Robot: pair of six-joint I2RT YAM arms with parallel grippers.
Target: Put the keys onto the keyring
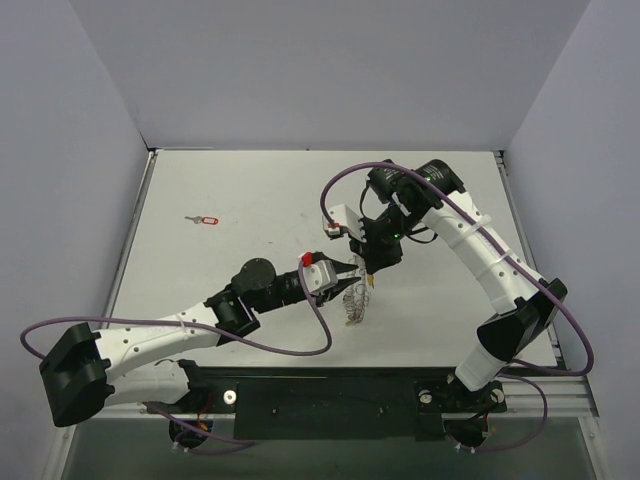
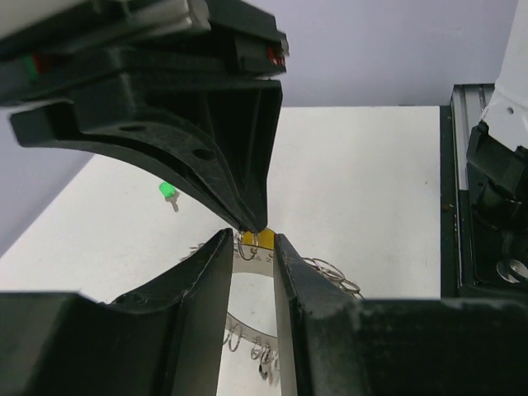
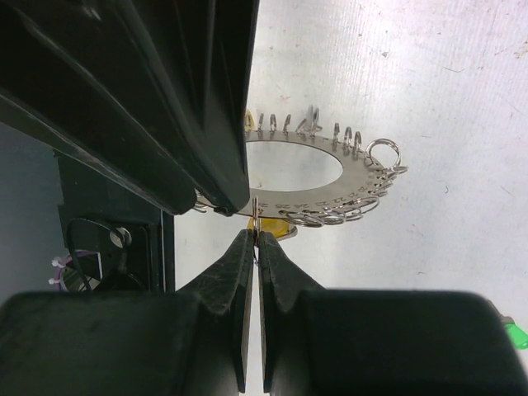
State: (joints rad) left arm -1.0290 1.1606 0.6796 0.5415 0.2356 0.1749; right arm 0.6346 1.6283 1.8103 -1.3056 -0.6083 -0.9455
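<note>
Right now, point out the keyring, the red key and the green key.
keyring (image 3: 355, 186): right wrist view, flat band beside the hole.
red key (image 1: 208, 220): top external view, red head.
green key (image 2: 167, 191): left wrist view, green head.

White table (image 1: 250, 190), matte top with fine scuffs and specks in the close views, boxed in by plain pale lavender-grey walls: back wall (image 1: 330, 70) on the far edge, left wall (image 1: 60, 200) and right wall (image 1: 595, 130) on the side edges. Black plate (image 1: 330, 398) on an aluminium rail (image 1: 560, 385) runs along the near edge, with a dull grey-green surface (image 1: 300, 455) below it. Light is even and diffuse, shadows soft.
</note>
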